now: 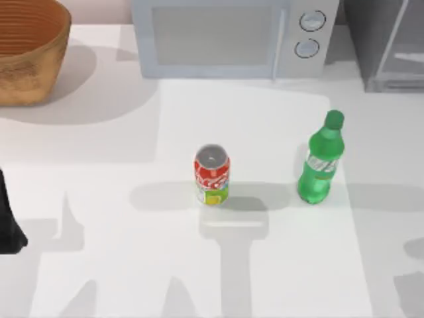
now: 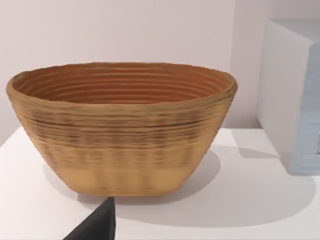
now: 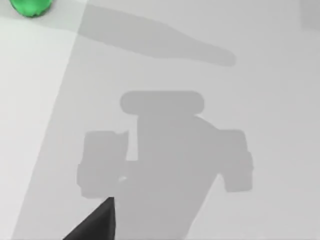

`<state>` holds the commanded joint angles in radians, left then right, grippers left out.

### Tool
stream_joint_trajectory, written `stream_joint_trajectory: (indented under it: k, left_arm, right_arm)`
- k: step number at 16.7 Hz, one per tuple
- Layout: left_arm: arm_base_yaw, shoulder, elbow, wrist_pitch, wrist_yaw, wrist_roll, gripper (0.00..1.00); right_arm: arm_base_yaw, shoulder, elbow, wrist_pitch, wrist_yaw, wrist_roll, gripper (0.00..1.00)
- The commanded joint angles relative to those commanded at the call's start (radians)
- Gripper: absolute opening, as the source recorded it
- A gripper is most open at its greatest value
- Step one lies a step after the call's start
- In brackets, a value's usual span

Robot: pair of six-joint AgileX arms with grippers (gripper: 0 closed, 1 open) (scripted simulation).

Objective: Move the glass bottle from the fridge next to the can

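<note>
Left arm: a dark piece of it (image 1: 10, 225) sits at the table's far left edge, about 9 o'clock from the can — parked; I cannot tell whether its pincer is open or closed.
Wicker basket (image 1: 30, 50): at 10 o'clock from the can, well apart, in the back-left corner; the left wrist camera faces it squarely.
Microwave (image 1: 232, 36): white, two round knobs, at 12 o'clock from the can against the back wall.
Can (image 1: 212, 175): red soda can, upright, near the table's middle.
Glass bottle (image 1: 320, 160): green, capped, upright — long axis vertical — on the table at 3 o'clock from the can, near it but with a clear gap; it is outside the fridge.
Fridge (image 1: 391, 46): grey box in the back-right corner, at 1 o'clock from the bottle.
Right arm: its wrist camera looks down on bare table with the bottle's green base at the frame's corner; pincer state cannot be told.
Key relation: the bottle lies right of the can, so I judge the right arm the nearer one for any closing nudge toward 9 o'clock.
</note>
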<state>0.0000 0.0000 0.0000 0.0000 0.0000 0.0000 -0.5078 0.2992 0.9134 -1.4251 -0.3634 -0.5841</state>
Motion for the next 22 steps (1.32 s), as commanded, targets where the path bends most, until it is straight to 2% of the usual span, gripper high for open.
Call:
stream_joint_trajectory:
  k: [7,11,13,16,22]
  left_arm:
    - [0.000,0.000,0.000,0.000,0.000,0.000,1.00]
    - [0.000,0.000,0.000,0.000,0.000,0.000,1.00]
    - [0.000,0.000,0.000,0.000,0.000,0.000,1.00]
    - [0.000,0.000,0.000,0.000,0.000,0.000,1.00]
    - [0.000,0.000,0.000,0.000,0.000,0.000,1.00]
  right_arm:
    - [-0.726,0.864,0.234,-0.012,-0.338,-0.872,1.00]
    - [-1.076,1.245,0.339,-0.035,-0.476,-1.228,1.00]
    - [-1.190,1.375,0.378,-0.046,-0.524,-1.345,1.00]
    - [-1.286,1.495,0.415,-0.061,-0.571,-1.448,1.00]
    - [-1.299,1.521,0.421,-0.065,-0.581,-1.469,1.00]
